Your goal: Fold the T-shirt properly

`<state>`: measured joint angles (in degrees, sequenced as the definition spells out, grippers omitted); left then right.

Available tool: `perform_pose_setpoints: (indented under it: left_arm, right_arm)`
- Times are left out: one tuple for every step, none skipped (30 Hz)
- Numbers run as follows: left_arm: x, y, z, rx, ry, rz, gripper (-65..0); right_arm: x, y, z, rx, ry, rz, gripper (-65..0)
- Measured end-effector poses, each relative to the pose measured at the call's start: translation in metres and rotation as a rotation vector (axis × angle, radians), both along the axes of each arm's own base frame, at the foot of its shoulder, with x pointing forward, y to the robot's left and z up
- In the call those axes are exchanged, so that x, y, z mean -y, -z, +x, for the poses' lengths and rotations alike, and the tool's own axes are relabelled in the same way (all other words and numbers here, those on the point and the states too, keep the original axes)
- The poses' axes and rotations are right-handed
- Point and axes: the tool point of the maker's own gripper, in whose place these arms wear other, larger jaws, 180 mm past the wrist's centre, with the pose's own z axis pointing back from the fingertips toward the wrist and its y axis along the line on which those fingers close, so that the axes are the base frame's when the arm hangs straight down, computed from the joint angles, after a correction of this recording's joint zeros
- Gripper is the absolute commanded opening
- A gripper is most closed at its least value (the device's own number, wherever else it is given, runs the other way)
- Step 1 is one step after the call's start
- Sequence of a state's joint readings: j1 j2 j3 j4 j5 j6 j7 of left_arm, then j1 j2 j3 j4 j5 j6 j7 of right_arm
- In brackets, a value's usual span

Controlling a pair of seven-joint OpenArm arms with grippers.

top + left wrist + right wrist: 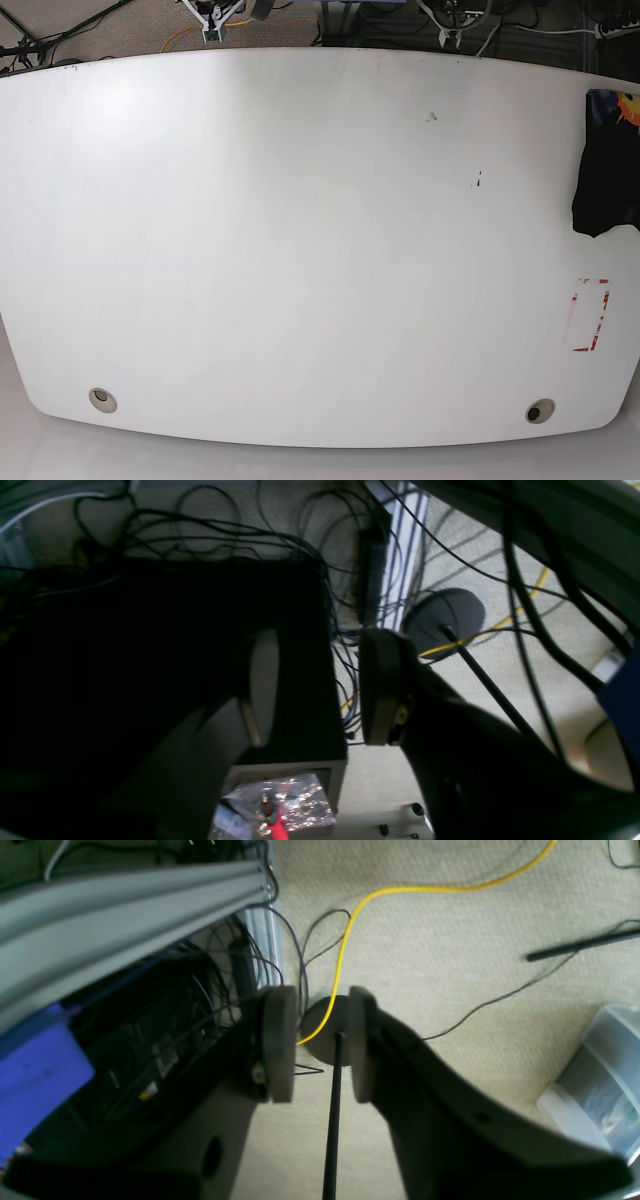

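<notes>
T-shirt point(607, 165) is lying folded at the far right edge of the white counter point(300, 250), a flat dark packet partly running out of the base view, with a bright patch showing at its top corner. It is looking folded and set aside; as far as these views show, the whole job is done or nearly so. Neither arm is showing over the counter at all. The left tool point(320, 687) is hanging off to the side above a black box and a tangle of cables, its pads standing apart with nothing between them. The right tool point(316, 1037) is pointing down at the carpeted floor, above a yellow cable and a round stand base, jaws parted and empty too. By my reckoning, no more spreading or folding of the shirt is coming.
</notes>
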<state>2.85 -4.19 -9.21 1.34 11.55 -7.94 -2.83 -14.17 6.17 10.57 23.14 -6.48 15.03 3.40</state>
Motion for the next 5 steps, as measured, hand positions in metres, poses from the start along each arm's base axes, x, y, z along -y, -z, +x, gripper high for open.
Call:
perform_pose_setpoints:
  left_arm:
    - [0.0005,0.0,0.0002,0.0,0.0,-0.001,-41.0]
    - [0.0005,0.0,0.0002,0.0,0.0,-0.001,-41.0]
    - [0.0,0.0,0.0002,0.0,0.0,0.0,-41.0]
    - [-0.0008,0.0,0.0005,0.002,0.0,0.001,-41.0]
    - [-0.0018,-0.0001,0.0005,0.002,0.0,0.003,-41.0]
  right_arm:
    - [-0.0001,0.0,0.0003,0.001,-0.001,0.0,-47.9]
    - [0.0001,0.0,-0.0005,0.0,-0.001,0.0,-47.9]
    - [0.0004,0.0,-0.0009,-0.001,-0.001,-0.001,-47.9]
    - [0.0006,-0.0001,-0.0014,-0.002,-0.001,-0.001,-47.9]
    - [0.0003,-0.0001,-0.0024,-0.003,-0.001,0.0,-47.9]
